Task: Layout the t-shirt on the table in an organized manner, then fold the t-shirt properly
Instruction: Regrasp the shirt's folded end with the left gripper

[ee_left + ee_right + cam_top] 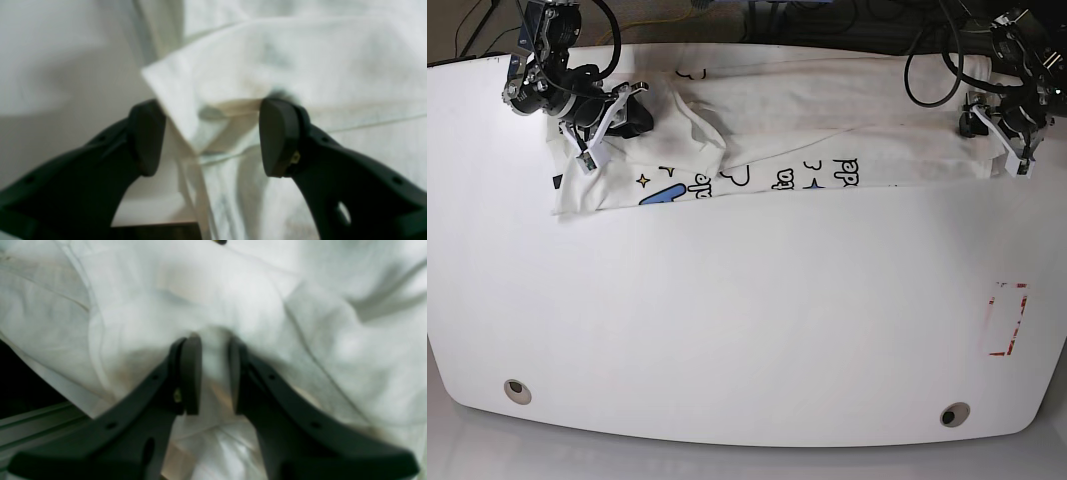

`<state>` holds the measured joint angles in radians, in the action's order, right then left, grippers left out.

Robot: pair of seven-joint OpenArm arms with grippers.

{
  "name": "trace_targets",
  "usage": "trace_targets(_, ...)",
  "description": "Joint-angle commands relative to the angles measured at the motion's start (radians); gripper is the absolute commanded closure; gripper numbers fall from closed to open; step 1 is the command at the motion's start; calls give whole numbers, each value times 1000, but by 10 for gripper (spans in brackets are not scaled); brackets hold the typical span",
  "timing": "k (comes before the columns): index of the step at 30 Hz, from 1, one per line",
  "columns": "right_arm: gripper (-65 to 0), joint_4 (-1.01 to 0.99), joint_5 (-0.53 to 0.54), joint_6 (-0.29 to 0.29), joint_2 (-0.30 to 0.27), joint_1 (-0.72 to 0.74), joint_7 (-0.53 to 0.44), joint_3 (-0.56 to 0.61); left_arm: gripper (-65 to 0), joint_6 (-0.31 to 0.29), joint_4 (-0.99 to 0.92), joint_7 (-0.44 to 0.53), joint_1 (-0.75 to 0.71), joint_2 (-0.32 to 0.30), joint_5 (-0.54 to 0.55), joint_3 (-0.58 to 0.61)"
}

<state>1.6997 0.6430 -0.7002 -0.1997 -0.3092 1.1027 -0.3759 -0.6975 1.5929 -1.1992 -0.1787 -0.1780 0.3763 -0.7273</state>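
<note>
Along the far edge of the glossy white table (727, 330), the white printed cotton t-shirt (827, 150) lies stretched. The right claw (215, 373) pinches a bunched fold near one far corner; the left claw (211, 136) stands spread around the shirt's corner.

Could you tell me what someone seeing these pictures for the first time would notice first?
Most striking is the white t-shirt, stretched in a long crumpled band across the far side of the table, with part of its colourful print showing along the near edge. The right gripper pinches a fold of the cloth at one end, while the left gripper stands open around a corner at the other. A red dashed rectangle marks the table's right side.
</note>
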Motion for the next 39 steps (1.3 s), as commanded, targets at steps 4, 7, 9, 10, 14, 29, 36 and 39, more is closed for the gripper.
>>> trace_targets(4, -144, 4, -21, 2, -10, -5, 26, -4, -265, -1, -1, -12, 12, -13, -6, 44)
trace_targets(7, -144, 4, -21, 2, -10, -5, 26, -4, -212, -1, -1, -12, 17, -15, -6, 74)
trace_targets(9, -144, 4, -21, 2, -8, -2, 26, -4, -206, -1, -1, -12, 38, -15, -6, 87)
trace_targets(10, -144, 4, -21, 2, -8, -2, 26, -4, -204, -1, -2, -12, 51, -15, -7, 91)
trace_targets(14, -144, 4, -21, 2, -8, 0, 26, -4, -204, -1, -19, -12, 78, -16, -44, 100)
trace_targets(29, -144, 4, -21, 2, -10, -3, 26, -4, -274, -1, -114, -14, 219, -53, -139, 100)
trace_targets(36, -144, 4, -21, 2, -10, -3, 26, -4, -382, -1, -41, -21, 221, -56, -139, 100)
trace_targets(39, -144, 4, -21, 2, -10, 0, 26, -4, -410, -1, -9, -58, 221, -56, -136, 97)
